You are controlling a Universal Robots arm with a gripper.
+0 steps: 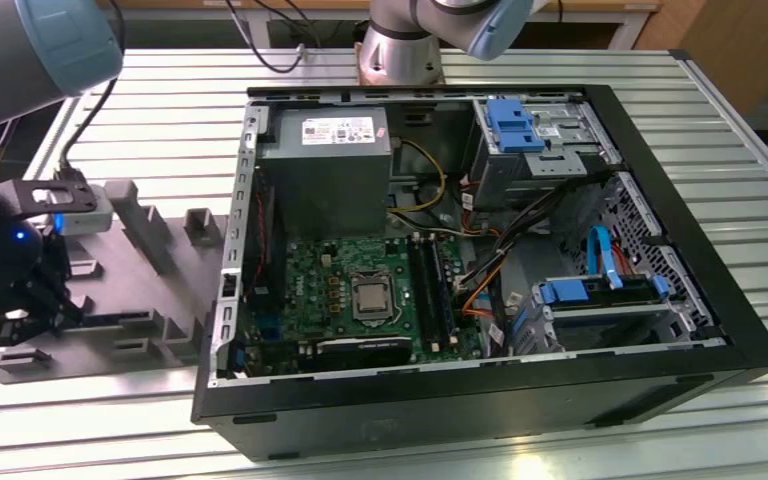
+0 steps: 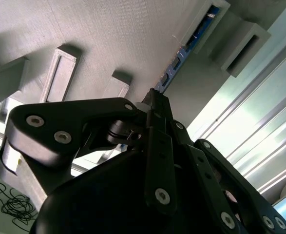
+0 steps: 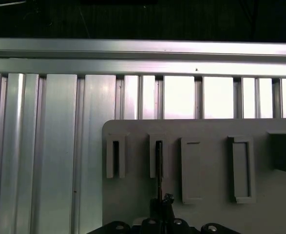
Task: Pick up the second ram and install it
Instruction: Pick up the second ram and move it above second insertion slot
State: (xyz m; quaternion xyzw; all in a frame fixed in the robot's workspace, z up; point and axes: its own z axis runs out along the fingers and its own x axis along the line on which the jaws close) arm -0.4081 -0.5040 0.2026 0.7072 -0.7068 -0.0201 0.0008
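Observation:
The second ram (image 3: 159, 168) is a thin dark stick seen edge-on, standing in a slotted block of the grey tray (image 3: 279, 204). In the second wrist view the ram (image 2: 181, 54) runs as a dark strip with blue marks from a raised block to my fingertips. My gripper (image 3: 162, 201) (image 2: 155, 103) has its black fingers closed around the ram's near end. In the exterior view the gripper (image 1: 17, 322) sits low over the near end of the tray (image 1: 131, 290), at the exterior view's left, well away from the computer.
An open computer case (image 1: 491, 400) lies on the slatted aluminium table (image 1: 731, 110). Inside it are the motherboard (image 1: 357, 290), memory slots (image 1: 431, 290), a grey power supply (image 1: 324, 170), drive cages and loose cables. Raised blocks (image 1: 137, 215) stand on the tray.

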